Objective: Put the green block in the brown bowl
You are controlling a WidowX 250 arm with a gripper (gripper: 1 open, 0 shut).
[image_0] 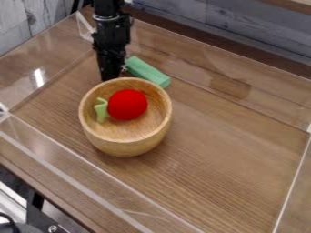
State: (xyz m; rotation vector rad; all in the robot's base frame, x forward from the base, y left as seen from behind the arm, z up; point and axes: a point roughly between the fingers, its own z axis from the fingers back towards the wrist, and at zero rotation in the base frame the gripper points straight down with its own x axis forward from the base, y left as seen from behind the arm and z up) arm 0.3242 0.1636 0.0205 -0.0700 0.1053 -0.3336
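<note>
The claw (112,73) points straight down from a black arm at the far left of the scene, its tips low, just behind the far rim of the brown bowl (126,133). Its fingers look drawn tight together, with no gap to be seen between them. The green block (149,72) lies flat on the table (231,173) immediately right of the claw's tips, its left end touching or partly hidden by them; whether the claw pinches that end or merely stands against it cannot be told from this angle. The block is a pale mint slab, set at a slant, its long side running from near the claw down toward the right, and it sits just outside the bowl's far rim, not inside.

The bowl stands nearer to the viewer than the claw, left of centre, round and thick-walled with light wood grain. Inside it a red ball (127,104) rests toward the far side, and a small olive-green scrap (100,111) sits against the ball's left, tucked under the bowl's left inner wall.

The table is brown wood with lengthwise grain, and a low clear plastic wall (73,187) runs round the working area, its near edge crossing the lower left corner and its right edge rising along the right side. Beyond the far edge is grey planking (255,23).
</note>
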